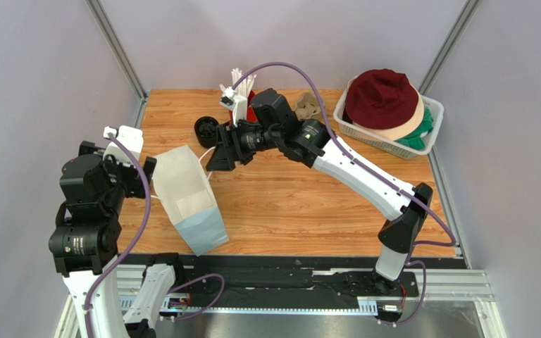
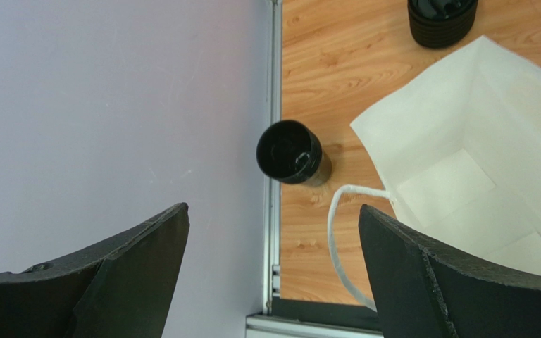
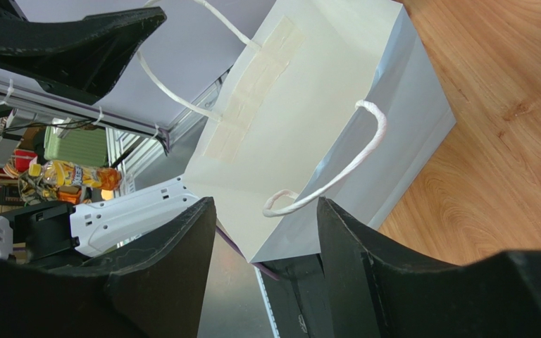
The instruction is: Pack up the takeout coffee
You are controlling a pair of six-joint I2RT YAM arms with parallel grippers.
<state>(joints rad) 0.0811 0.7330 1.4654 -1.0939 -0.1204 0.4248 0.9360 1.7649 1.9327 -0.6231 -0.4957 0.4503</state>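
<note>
The takeout coffee (image 2: pixel 293 153), a small brown cup with a black lid, stands upright at the table's left edge; the left arm hides it in the top view. My left gripper (image 2: pixel 272 215) hangs above and short of it, jaws wide open and empty. Beside the cup, a white paper bag (image 1: pixel 185 197) stands with its mouth (image 2: pixel 477 162) open. My right gripper (image 1: pixel 218 155) is at the bag's upper right rim. It is open, and one white rope handle (image 3: pixel 322 184) loops just beyond its fingertips (image 3: pixel 203 211), unclamped.
A squat black round piece (image 1: pixel 206 130) sits behind the bag. A red cup of white straws (image 1: pixel 241 104) and a cardboard cup carrier (image 1: pixel 307 107) stand at the back. A white basket (image 1: pixel 432 137) with hats fills the back right corner. The bag's other handle (image 2: pixel 335 239) sticks out from its left rim.
</note>
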